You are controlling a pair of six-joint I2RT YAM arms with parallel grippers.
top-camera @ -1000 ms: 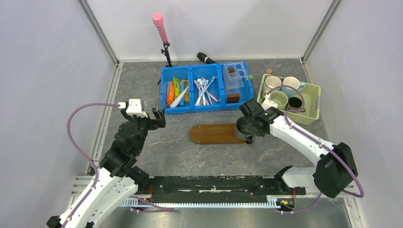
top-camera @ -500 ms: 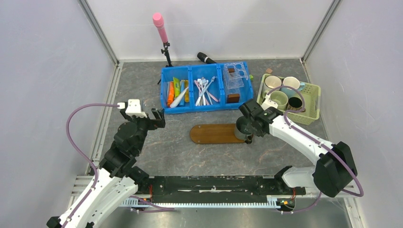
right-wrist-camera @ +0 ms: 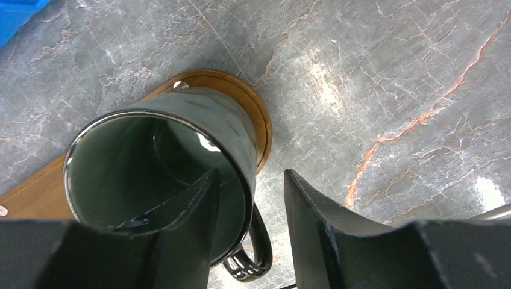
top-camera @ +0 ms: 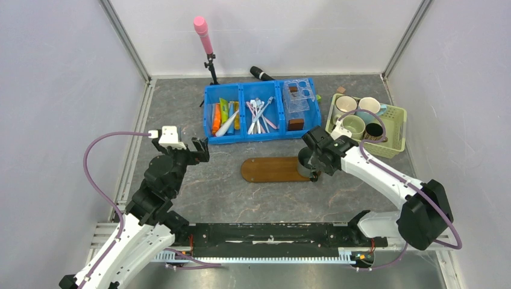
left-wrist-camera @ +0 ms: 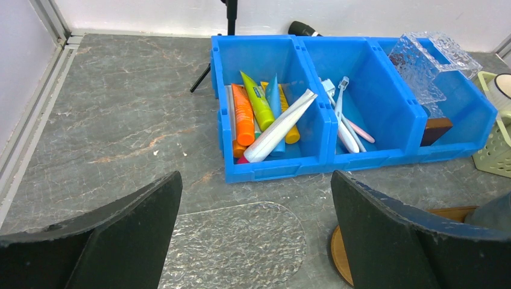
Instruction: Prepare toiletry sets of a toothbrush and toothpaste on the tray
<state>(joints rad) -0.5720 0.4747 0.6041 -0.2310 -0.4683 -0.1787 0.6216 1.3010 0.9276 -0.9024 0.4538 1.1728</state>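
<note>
The right pincer (right-wrist-camera: 250, 198) straddles the rim of a dark mug (right-wrist-camera: 217, 120), one finger inside it and the other outside near the handle. The gap is narrow, and a strip of table shows between the outer finger and the mug wall, so the fingers are not clamped on it. The mug stands upright on the right end of the tray (top-camera: 271, 169), which lies lengthwise on the table just in front of the blue bin (left-wrist-camera: 271, 171) and carries nothing else. The left pincer (left-wrist-camera: 256, 180) hangs above the table to the left of the tray, its fingers spread wide with nothing between them. In its wrist view a clear, textured oval sheet (left-wrist-camera: 241, 241) lies flat on the table below it, just beside the tray's left end. The toothbrush (left-wrist-camera: 340, 99) is in the bin's middle compartment, leaning among pink-handled brushes (left-wrist-camera: 361, 129). The toothpaste is in the left compartment. The green tube (left-wrist-camera: 258, 102) lies beside an orange tube (left-wrist-camera: 243, 114). The white tube (left-wrist-camera: 280, 123) lies slantwise across the others. A clear plastic holder (left-wrist-camera: 431, 57) sits tilted in the right compartment. A pale green basket (top-camera: 395, 129) with cups stands to the right of the bin.
</note>
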